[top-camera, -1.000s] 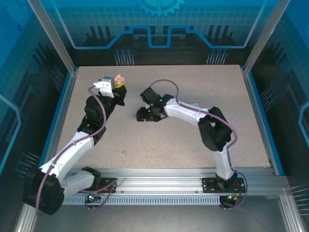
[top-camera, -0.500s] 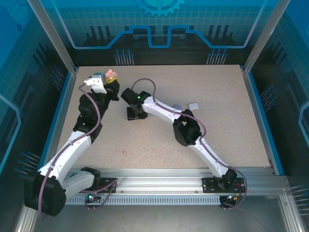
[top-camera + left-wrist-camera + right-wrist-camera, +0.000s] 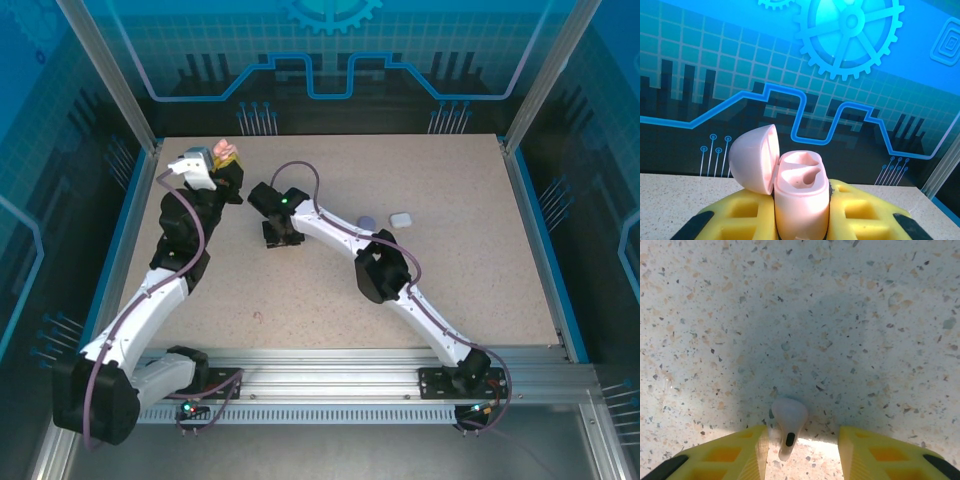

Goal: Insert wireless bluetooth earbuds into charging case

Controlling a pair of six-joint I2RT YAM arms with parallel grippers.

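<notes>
Across the speckled beige worktop (image 3: pixel 450 280), your right arm (image 3: pixel 335 232) has swung left from centre, uncovering the small purple case (image 3: pixel 367 222) and the small white case (image 3: pixel 401 218). Your left arm (image 3: pixel 170 270) has drawn back a touch, left jaws clamped on the open pale pink charging case (image 3: pixel 801 192). Right jaws, open but narrowing, now straddle a pale earbud (image 3: pixel 788 424) lying on the worktop. The pick-up looks imminent.
</notes>
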